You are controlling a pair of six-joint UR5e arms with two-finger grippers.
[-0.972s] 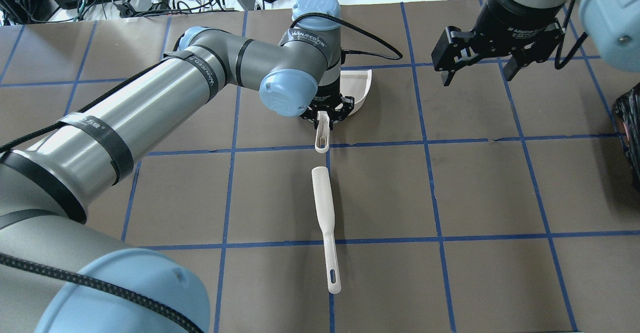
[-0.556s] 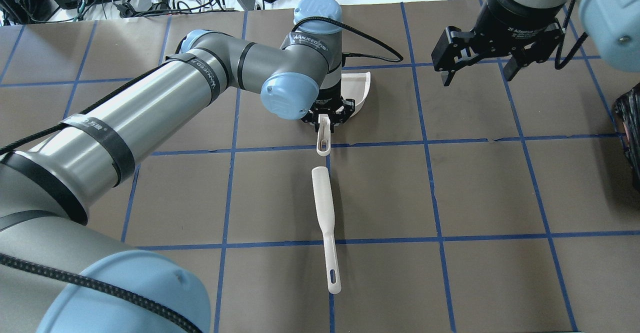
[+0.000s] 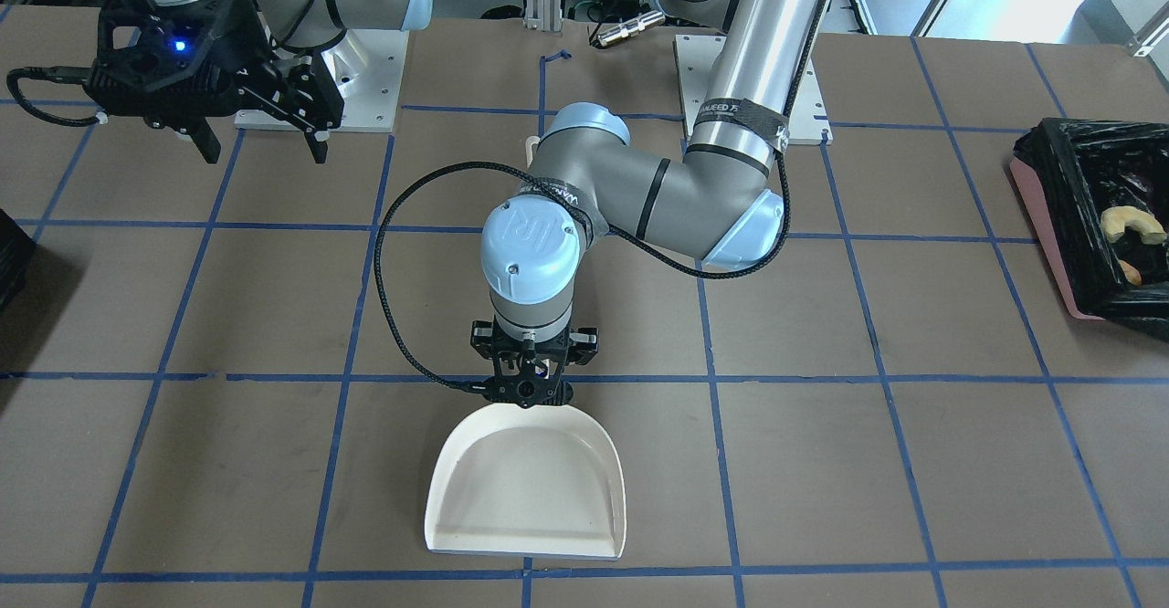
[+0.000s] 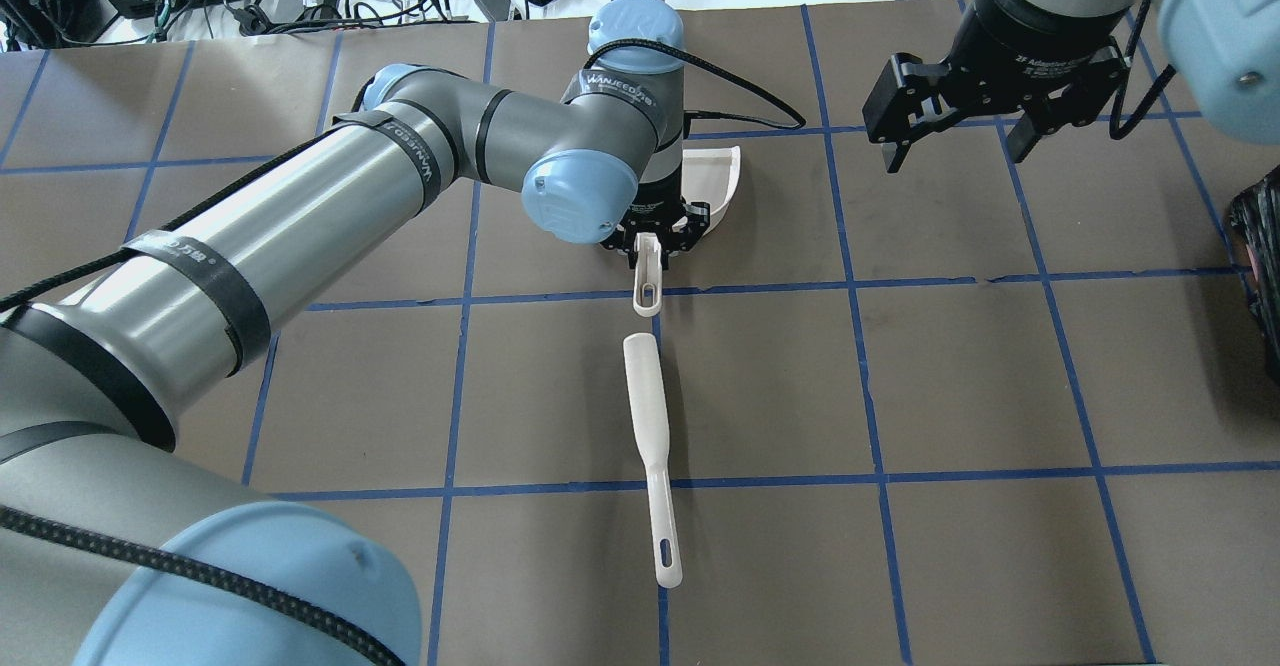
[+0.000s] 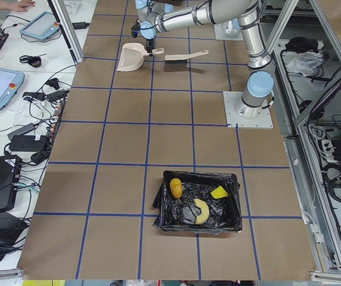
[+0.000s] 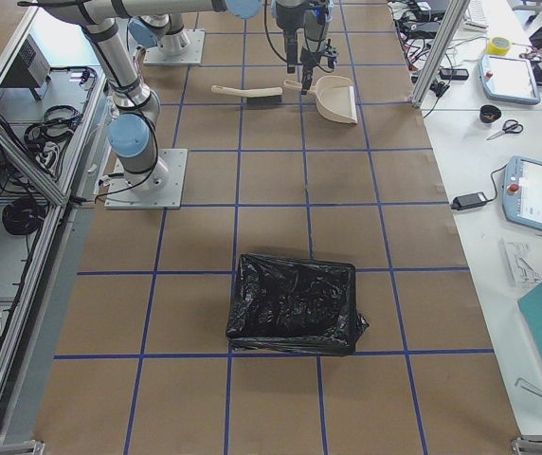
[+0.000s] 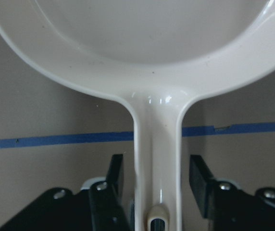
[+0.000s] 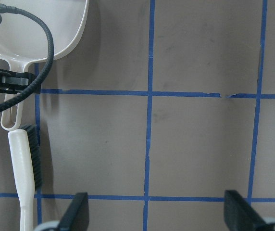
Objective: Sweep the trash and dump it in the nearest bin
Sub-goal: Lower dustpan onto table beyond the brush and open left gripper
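Observation:
The trash lies inside the pink bin point(image 3: 1041, 225) with its black bag point(image 5: 200, 202): the potato-like lump point(image 5: 174, 187), the croissant-like twist point(image 5: 200, 211) and the yellow-green cube point(image 5: 219, 192). My left gripper point(image 3: 530, 391) is low over the white dustpan point(image 3: 525, 489). In the left wrist view its fingers point(image 7: 116, 175) straddle the dustpan handle point(image 7: 156, 159) with a small gap on each side, so it is open. My right gripper point(image 4: 958, 141) hangs wide open and empty above the table, right of the dustpan point(image 4: 718, 181).
A white brush point(image 4: 650, 426) lies on the table just behind the dustpan handle's end, pointing toward the robot. A second container covered in black bag point(image 6: 295, 303) stands at the table's right end, its edge showing in the overhead view point(image 4: 1262, 276). Cables and electronics lie beyond the far edge.
My left arm and the dustpan have shifted slightly toward the brush. The right arm and the brush have not moved.

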